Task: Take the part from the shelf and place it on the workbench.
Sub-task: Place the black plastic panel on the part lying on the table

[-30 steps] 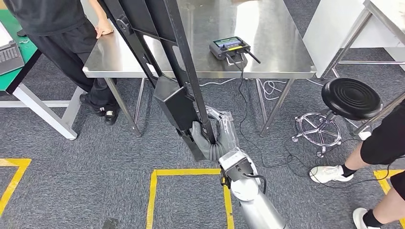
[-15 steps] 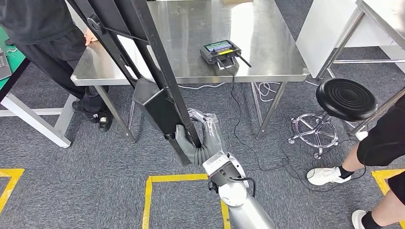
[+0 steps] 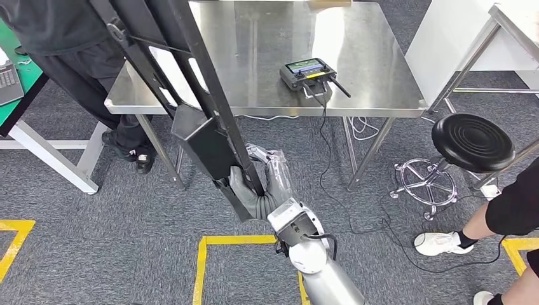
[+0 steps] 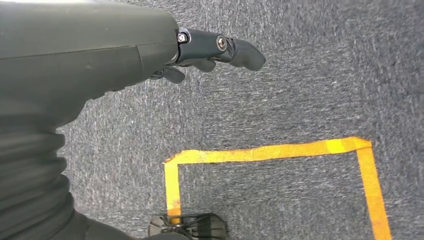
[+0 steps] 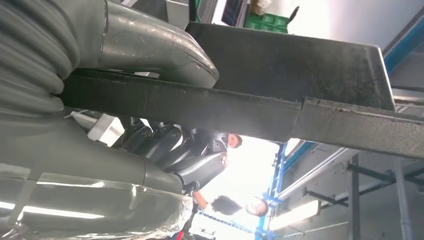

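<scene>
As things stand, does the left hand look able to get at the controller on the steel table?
Probably not: the left hand hangs over carpet, and the black frame in the right hand slants before the table, left of the controller.

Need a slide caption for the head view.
Right hand grips the long black metal part near the steel workbench with a controller on it.

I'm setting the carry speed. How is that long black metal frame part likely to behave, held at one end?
Likely stiff: the black metal frame part shows straight welded bars. Probably top-heavy and prone to swing, since the right robot hand grips only its lower end. It could slip or twist: the thumb wraps just one flat bar.
</scene>
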